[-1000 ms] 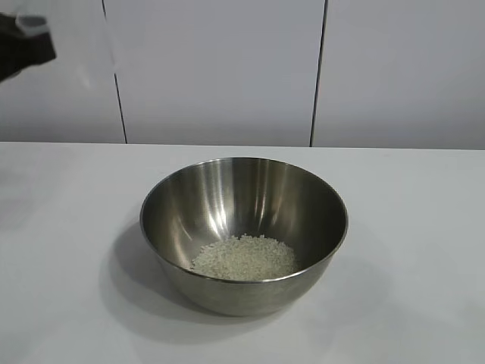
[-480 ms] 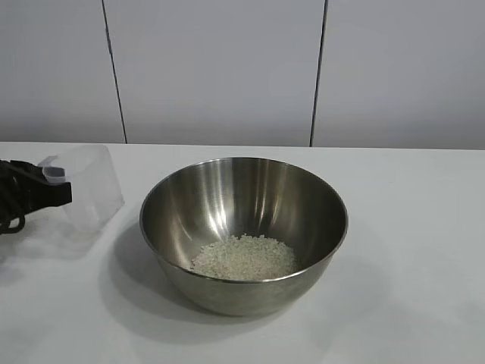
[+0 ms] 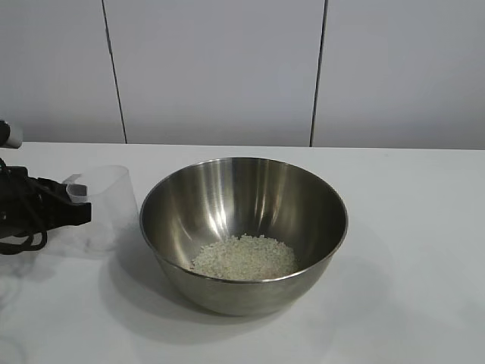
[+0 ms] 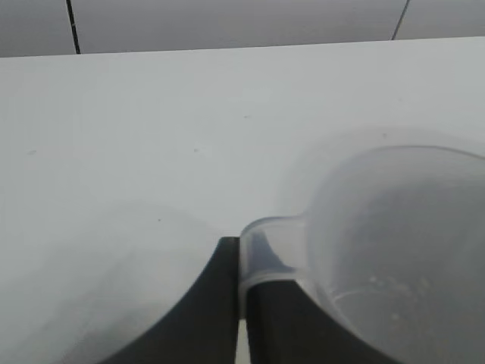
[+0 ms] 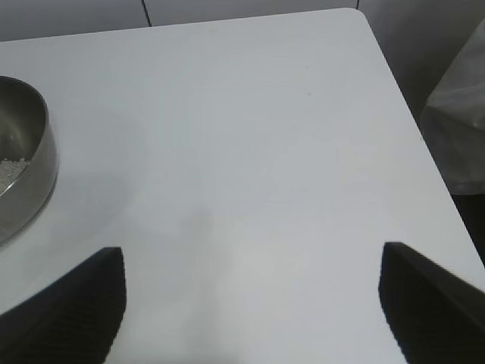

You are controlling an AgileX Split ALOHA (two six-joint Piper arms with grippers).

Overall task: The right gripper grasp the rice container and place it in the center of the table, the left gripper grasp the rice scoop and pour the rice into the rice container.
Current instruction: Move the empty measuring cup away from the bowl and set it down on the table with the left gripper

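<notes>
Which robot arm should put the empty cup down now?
Left. Its end effector already grips the rice scoop by the handle, low beside the rice container. The right end effector hangs open, away from it.

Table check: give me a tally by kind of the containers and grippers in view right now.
Steel rice container, holding rice: 1
Clear plastic rice scoop: 1
Black grippers: 2, left gripper shut on the scoop's handle, right gripper open over the table
Total: 4

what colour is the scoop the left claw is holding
Clear, slightly frosted plastic scoop; exterior view shows it best.
</notes>
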